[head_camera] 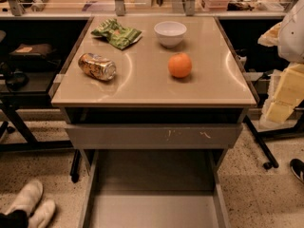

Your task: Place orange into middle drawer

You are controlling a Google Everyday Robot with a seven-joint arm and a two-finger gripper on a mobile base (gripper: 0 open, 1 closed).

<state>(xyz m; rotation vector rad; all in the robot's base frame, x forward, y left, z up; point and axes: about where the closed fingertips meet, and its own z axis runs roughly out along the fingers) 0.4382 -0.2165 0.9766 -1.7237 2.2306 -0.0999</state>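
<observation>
The orange (180, 65) is a small round bright-orange fruit. It rests on the tan tabletop (142, 87), right of centre and just in front of the white bowl (170, 33). The middle drawer (154, 209) is pulled out below the tabletop at the bottom of the view, a shallow grey tray with a bare floor and thin side walls. My gripper (284, 96) hangs at the far right edge of the view, beyond the table's right side. It is well apart from the orange and holds nothing that I can see.
A gold-brown drink can (97, 66) lies on its side at the tabletop's left. A green snack bag (117, 33) lies at the back left. A long grey panel with pale scratches (154, 136) spans the front above the open drawer. White shoes (29, 204) rest on the floor at lower left.
</observation>
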